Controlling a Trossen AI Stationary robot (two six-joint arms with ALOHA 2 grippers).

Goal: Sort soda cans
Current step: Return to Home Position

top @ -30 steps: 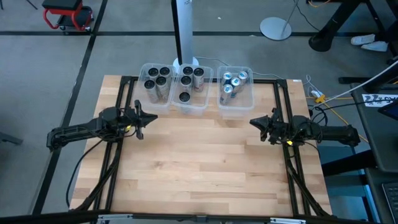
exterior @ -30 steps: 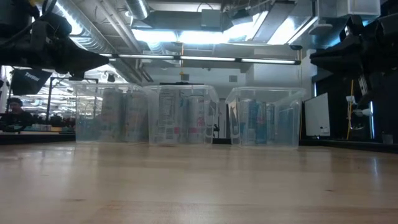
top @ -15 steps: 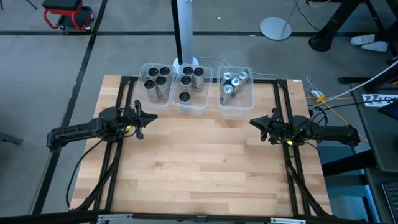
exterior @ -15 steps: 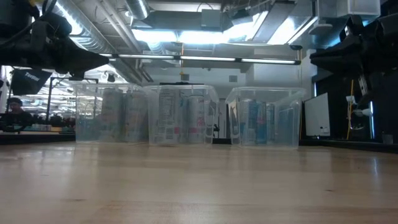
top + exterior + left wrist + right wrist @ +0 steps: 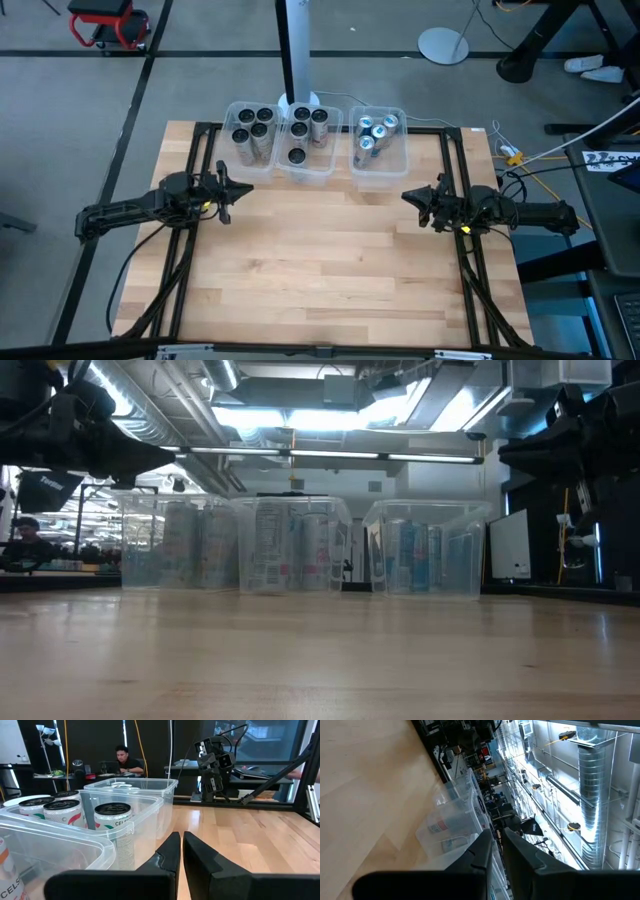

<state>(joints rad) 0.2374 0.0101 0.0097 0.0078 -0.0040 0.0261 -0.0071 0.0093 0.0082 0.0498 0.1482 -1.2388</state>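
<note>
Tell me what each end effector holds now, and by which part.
Nothing. The left end effector and right end effector are both shut and empty; the cans sit in bins.

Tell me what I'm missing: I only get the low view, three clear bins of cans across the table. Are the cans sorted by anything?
Observer: Yes, by their tops, as seen from above. The blue-topped cans stand in the right bin. The dark-topped cans are in the left bin and the middle bin.
Visitor: Is the robot holding one?
Observer: No. The wrist views show the left end effector and the right end effector shut on nothing.
Visitor: Where are they?
Observer: Both hang over the bare wood of the table, one toward each side, apart from the bins.
</note>
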